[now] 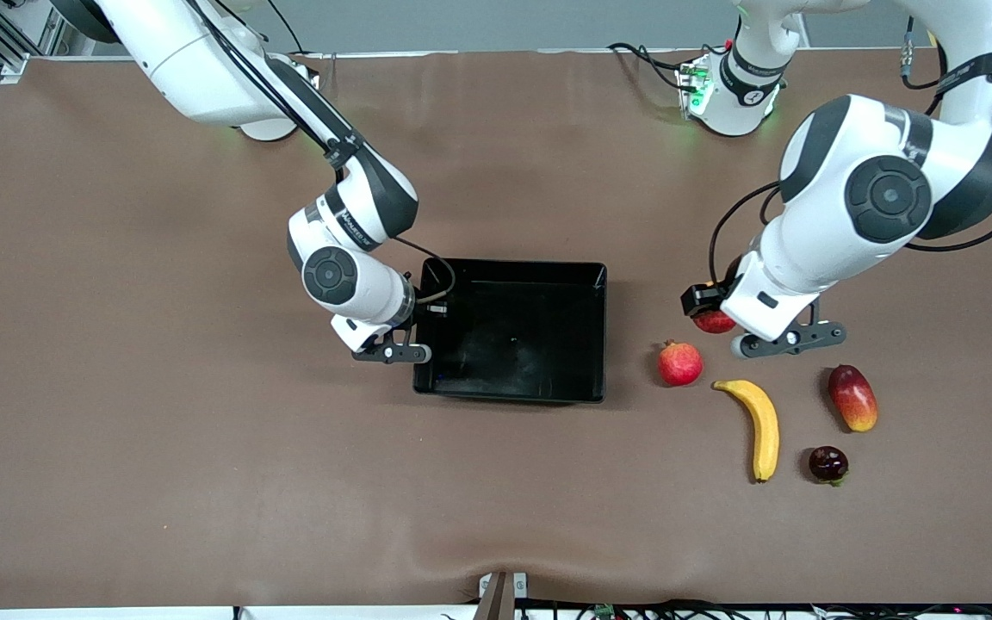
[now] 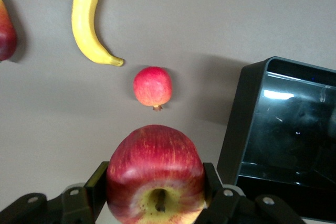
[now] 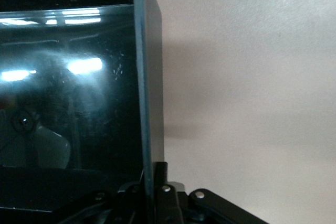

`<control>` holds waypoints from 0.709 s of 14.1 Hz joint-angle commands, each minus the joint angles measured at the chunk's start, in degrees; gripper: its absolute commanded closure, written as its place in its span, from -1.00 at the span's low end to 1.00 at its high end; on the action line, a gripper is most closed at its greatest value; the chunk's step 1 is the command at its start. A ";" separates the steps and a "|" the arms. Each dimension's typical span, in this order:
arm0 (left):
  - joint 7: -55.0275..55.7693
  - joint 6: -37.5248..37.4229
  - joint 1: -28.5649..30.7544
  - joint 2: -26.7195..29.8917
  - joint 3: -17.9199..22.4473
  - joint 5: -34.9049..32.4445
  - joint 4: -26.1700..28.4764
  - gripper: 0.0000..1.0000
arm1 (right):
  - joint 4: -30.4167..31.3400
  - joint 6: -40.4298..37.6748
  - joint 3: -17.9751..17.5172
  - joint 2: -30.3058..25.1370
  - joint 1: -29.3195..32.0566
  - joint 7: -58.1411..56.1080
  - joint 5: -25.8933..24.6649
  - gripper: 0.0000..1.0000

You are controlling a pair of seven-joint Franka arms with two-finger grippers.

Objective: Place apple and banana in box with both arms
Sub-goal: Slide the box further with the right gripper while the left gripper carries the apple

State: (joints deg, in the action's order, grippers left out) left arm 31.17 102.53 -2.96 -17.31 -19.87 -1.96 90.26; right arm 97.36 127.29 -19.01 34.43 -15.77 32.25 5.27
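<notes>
The apple (image 2: 155, 174) is round and red, with thin yellow streaks and a yellow patch around its stem dimple. It is held between the two black fingers (image 2: 94, 184) of the left gripper (image 1: 714, 312), one finger pressed on each side of it. In the front view only a small red part of the apple (image 1: 714, 322) is seen under the left arm. It is held over the brown table (image 1: 160, 413), near the left arm's end of the box (image 1: 597, 336).

The banana (image 1: 758, 425) is long, curved and yellow, with a darker tip. It is lying on the table, nearer to the front camera than the apple. A pink-red round fruit (image 1: 679, 362) is placed between the banana and the box. A red and yellow mango (image 1: 852, 397) and a small dark fruit (image 1: 827, 463) are lying beside the banana, toward the left arm's end of the table.

The box is black, shiny and shallow, and nothing is seen inside it. Its thin wall (image 3: 143, 103) at the right arm's end is pinched by the right gripper (image 1: 414, 331), whose fingers are closed on both sides of that wall.
</notes>
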 commanded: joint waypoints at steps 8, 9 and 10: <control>7.84 2.84 -4.07 -4.13 0.00 -0.41 -1.23 1.00 | -2.96 -1.60 0.47 -0.94 -0.40 3.96 -1.05 -1.00; 9.33 3.64 -4.68 -4.66 0.00 -0.41 -1.23 1.00 | -3.58 -2.56 0.47 -1.56 0.04 3.97 -1.14 -1.00; 11.00 4.34 -5.73 -5.36 0.00 -0.41 -1.23 1.00 | -4.45 -3.70 0.47 -2.08 0.65 3.53 -1.05 -1.00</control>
State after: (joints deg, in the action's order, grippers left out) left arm 38.95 105.83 -6.94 -21.17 -19.89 -1.97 90.23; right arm 94.29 126.30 -18.51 34.36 -16.14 34.62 5.07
